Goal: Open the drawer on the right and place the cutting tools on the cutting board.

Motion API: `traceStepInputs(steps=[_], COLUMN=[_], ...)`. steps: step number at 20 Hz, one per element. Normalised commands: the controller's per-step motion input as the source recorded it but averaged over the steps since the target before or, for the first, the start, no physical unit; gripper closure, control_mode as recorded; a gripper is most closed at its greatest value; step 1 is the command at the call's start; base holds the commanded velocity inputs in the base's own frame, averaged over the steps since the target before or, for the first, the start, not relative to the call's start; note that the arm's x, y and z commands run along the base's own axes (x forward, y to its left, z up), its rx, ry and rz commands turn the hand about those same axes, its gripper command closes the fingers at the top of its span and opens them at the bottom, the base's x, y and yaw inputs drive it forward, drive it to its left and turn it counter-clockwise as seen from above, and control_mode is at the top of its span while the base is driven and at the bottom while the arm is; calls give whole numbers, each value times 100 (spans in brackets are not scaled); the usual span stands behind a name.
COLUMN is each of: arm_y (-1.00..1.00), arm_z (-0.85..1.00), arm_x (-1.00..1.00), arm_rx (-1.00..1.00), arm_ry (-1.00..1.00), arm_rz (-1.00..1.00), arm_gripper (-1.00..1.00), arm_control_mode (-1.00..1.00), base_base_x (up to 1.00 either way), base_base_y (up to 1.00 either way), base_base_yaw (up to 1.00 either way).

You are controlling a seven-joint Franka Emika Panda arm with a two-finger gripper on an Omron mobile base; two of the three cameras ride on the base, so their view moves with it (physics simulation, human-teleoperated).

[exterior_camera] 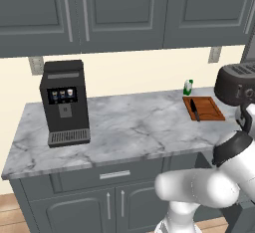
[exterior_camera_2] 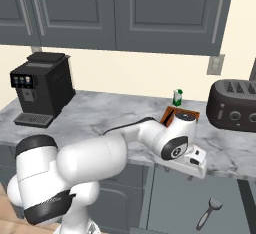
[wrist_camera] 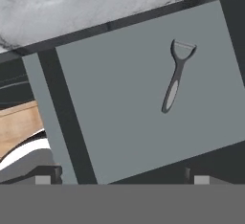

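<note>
Peeler (wrist_camera: pixel 178 74), dark grey with a forked head, lies alone on the plain grey floor of the slate-grey drawer (wrist_camera: pixel 119 122), which stands pulled out below the edge of the marbled grey tabletop (exterior_camera: pixel 129 122). In the right base view the same peeler (exterior_camera_2: pixel 208 213) shows low down inside the open drawer. The slim black knife (exterior_camera: pixel 194 109) already rests on the reddish-brown wooden cutting board (exterior_camera: pixel 206 108), which lies flat on the tabletop between the small green-and-white bottle (exterior_camera: pixel 188 86) and the dark toaster (exterior_camera_2: pixel 235 105). The white arm's gripper (exterior_camera_2: pixel 197 164) hangs over the drawer, its fingers (wrist_camera: pixel 45 177) spread wide and holding nothing. A black coffee machine (exterior_camera: pixel 63 102) stands well apart at the tabletop's left end.
</note>
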Motion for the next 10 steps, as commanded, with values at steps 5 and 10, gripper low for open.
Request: traceStepInputs(steps=[5,10], arm_y=[-42,-40], arm_z=[-12,-11], arm_x=[-4,-4], arm_rx=[1,0], arm_ry=[0,0], arm_rz=[-1,0], arm_gripper=[-100,-100], arm_control_mode=[-100,-100], base_base_x=[0,0], base_base_y=[0,0], base_base_yaw=[0,0])
